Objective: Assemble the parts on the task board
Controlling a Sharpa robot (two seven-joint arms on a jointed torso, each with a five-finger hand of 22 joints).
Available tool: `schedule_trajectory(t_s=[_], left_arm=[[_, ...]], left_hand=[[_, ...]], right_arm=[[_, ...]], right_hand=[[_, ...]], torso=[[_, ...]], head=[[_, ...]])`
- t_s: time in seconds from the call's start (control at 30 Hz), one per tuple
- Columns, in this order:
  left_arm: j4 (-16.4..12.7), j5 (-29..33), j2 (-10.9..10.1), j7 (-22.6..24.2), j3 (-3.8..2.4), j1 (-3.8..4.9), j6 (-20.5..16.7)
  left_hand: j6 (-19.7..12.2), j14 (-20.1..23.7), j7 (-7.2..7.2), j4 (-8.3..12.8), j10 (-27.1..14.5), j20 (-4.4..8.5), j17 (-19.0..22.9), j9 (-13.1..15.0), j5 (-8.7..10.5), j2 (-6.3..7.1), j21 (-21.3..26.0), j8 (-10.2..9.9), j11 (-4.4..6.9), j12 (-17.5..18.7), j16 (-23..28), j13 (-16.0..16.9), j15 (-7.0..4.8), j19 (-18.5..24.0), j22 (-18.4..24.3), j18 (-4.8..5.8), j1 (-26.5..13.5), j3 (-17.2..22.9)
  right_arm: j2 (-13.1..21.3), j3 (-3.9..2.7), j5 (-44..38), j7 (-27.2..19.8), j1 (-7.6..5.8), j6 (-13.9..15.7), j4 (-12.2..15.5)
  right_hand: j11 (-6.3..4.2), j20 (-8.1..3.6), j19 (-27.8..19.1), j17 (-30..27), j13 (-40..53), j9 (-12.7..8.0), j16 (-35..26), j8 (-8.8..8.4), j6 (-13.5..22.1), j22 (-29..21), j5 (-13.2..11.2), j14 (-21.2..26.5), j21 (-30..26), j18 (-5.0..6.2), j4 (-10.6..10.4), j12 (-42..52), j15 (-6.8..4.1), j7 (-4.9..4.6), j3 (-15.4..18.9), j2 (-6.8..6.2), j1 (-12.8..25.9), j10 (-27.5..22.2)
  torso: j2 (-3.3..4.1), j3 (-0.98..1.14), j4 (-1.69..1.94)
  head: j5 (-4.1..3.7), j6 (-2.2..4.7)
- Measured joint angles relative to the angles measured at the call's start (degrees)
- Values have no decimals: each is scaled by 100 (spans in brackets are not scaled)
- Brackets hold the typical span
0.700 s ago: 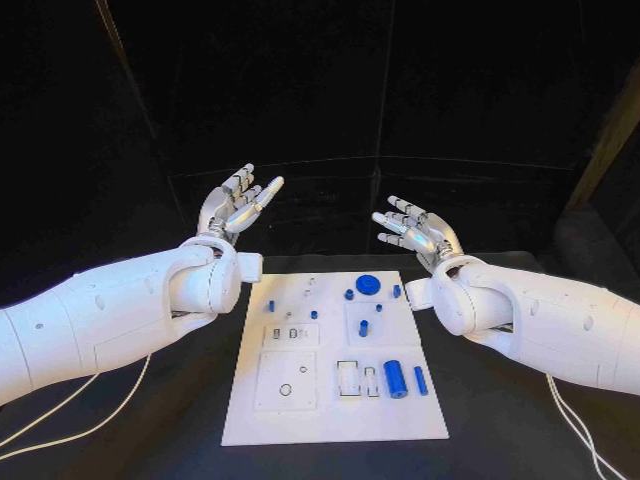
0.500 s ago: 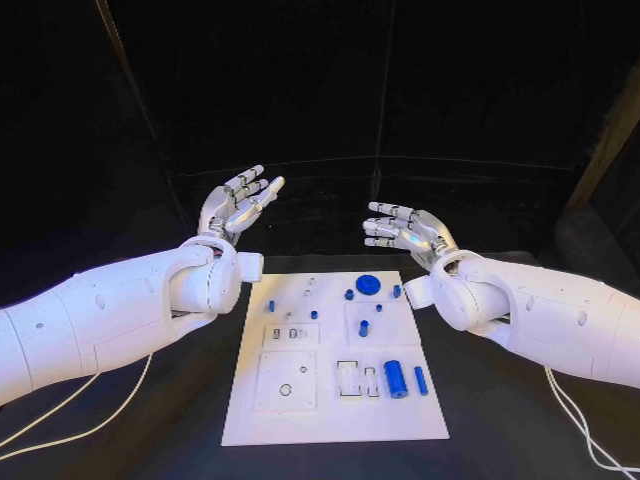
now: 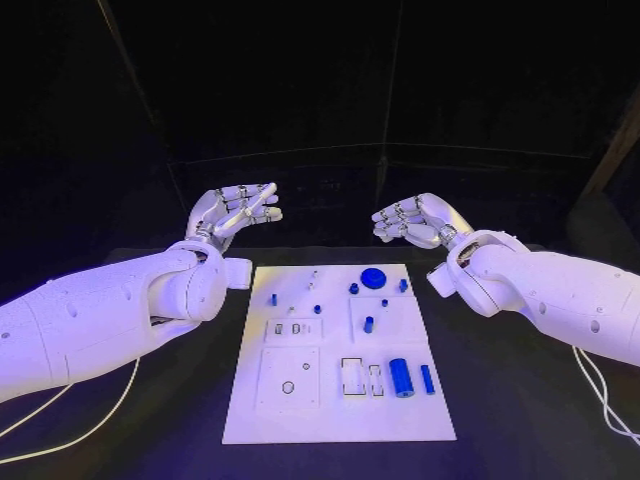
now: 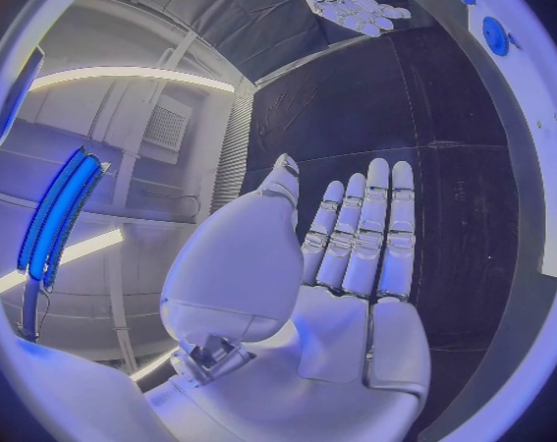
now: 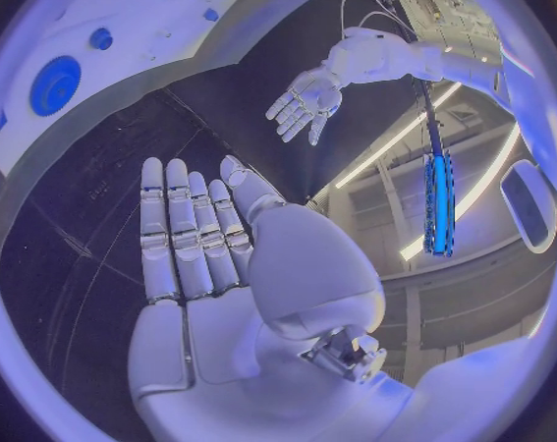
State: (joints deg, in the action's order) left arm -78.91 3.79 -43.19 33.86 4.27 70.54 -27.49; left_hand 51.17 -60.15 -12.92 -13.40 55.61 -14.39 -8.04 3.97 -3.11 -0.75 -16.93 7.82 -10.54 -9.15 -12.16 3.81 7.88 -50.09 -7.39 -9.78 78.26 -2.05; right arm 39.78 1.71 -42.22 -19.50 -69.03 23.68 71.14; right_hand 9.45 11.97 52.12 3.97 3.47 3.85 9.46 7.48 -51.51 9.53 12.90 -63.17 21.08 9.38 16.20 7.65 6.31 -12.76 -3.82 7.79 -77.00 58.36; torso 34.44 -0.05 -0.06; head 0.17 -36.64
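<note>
The white task board [image 3: 335,420] lies in the middle of the black table. On it are a round blue disc [image 3: 372,277] at the far end, a thick blue cylinder [image 3: 401,377] and a slim blue bar [image 3: 427,378] near the right edge, and several small blue pieces such as a peg [image 3: 369,325]. My left hand [image 3: 237,212] hovers beyond the board's far left corner, fingers apart, holding nothing. My right hand [image 3: 415,220] hovers beyond the far right corner, also empty. My left hand [image 4: 352,255] and right hand [image 5: 193,236] show flat, straight fingers in the wrist views.
White cables trail over the table at the near left [image 3: 61,420] and near right [image 3: 609,410]. The board [image 5: 131,59] with the blue disc [image 5: 55,84] shows in the right wrist view, and the blue disc [image 4: 495,35] in the left wrist view.
Both hands have tipped inward, and their fingers now point toward each other. They stay empty, and the parts have not moved.
</note>
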Motion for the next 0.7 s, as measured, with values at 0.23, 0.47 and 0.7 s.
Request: schedule_trajectory(t_s=[0.23, 0.47, 0.7], left_arm=[[-428, -49, -319, -36, 0, 0, 136], [-899, -86, -571, -72, 0, 0, 250], [-1155, -104, -660, -96, 3, -4, 331]], left_hand=[[135, -120, -18, 70, 173, 55, -72, -5, 0, -42, 0, 0, 43, 74, 0, 0, -60, -136, 50, 1, 42, -39], [180, -222, -16, 109, 246, 88, -126, -11, 0, -44, 0, -27, 71, 116, 0, 1, -80, -227, 72, 2, 44, -78], [198, -222, 3, 109, 245, 88, -131, -11, 0, -64, 0, -27, 71, 116, 0, 1, -80, -227, 71, 2, 64, -78]], right_arm=[[-28, -6, -1446, 571, -248, -118, 46], [-121, -7, -2855, 1309, -358, -483, 145], [-256, -7, -3862, 1751, -375, -845, 167]], right_hand=[[-148, -234, 355, 97, 0, -1, 116, -69, -362, 304, 2, -802, 599, -1, 14, -201, -212, 87, -153, -173, 38, 441], [-243, -392, 649, 311, 12, -1, 338, -151, -569, 651, 2, -1484, 1231, -2, 22, -322, -380, 162, -220, -319, 123, 618], [-352, -603, 1027, 1201, 21, -1, 1381, -322, -744, 1327, -72, -2059, 2407, -2, 3, -373, -611, 252, -386, -538, 297, 850]], torso=[[214, -5, 10], [438, -38, 29], [609, -55, 60]], head=[[-12, 94], [-48, 164], [-79, 171]])
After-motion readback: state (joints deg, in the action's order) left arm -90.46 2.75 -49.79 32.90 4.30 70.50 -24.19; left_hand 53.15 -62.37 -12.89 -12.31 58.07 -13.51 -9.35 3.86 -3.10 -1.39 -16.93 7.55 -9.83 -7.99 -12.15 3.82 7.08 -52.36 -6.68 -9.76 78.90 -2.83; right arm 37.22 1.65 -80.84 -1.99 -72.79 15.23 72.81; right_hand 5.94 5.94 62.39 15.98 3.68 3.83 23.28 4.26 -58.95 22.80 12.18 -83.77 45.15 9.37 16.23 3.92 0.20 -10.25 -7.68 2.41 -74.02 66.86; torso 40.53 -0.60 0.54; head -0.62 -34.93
